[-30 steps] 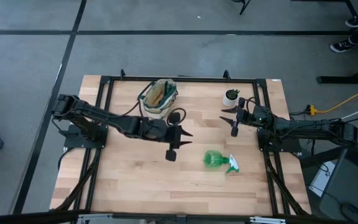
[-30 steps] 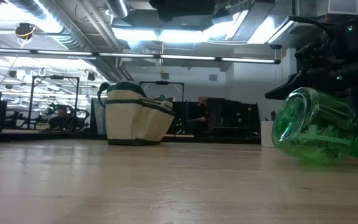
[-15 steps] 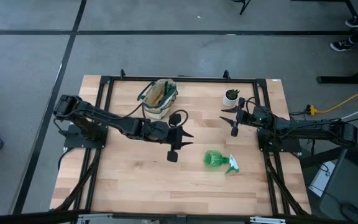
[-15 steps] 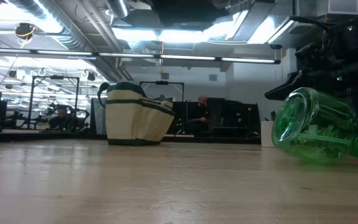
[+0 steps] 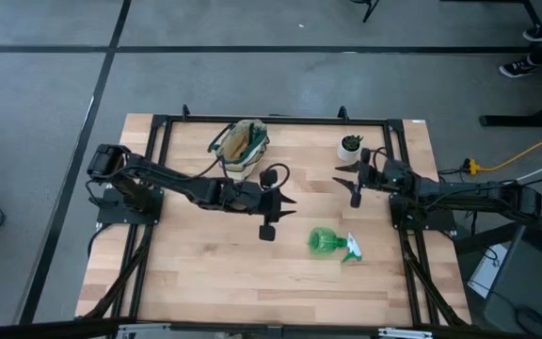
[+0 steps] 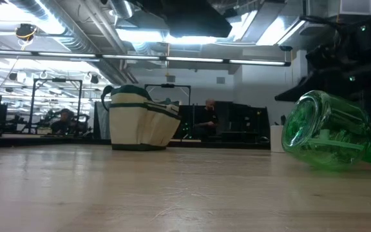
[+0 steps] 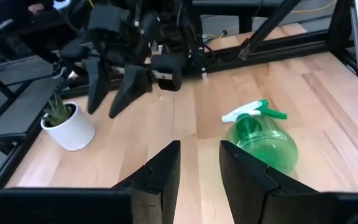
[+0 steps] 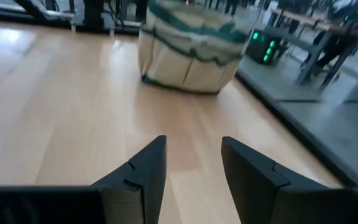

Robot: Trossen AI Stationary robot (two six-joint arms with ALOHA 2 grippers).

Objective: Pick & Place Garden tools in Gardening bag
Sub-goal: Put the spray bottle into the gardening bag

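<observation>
While the bag [image 5: 239,148] stands upright at about eleven o'clock from the table's [image 5: 205,282] centre, only its tan and green lining shows inside its open mouth, so whether any tools are packed already cannot be told.

The left gripper [image 5: 273,201] sits near table centre, between the bag and the spray bottle [image 5: 331,242]. Its fingers are parted with nothing between them, both pointing toward three o'clock. In the left wrist view the bottle [image 7: 261,134] lies ahead of the empty fingers [image 7: 160,173], apart from them. Judgement: this arm is lining up on the bottle, the only tool seen loose on the table.

The spray bottle lies on its side at about four o'clock from centre, white trigger toward the right edge. A round body lying flat may roll if nudged, so a grip across the body or neck looks sensible.

The right gripper [image 5: 350,182] is at about two o'clock, just beside the potted plant [image 5: 350,145], fingers spread and empty, pointed toward the bag [image 8: 190,55]. The plant is no part of the job; the arm is just starting to move.
</observation>
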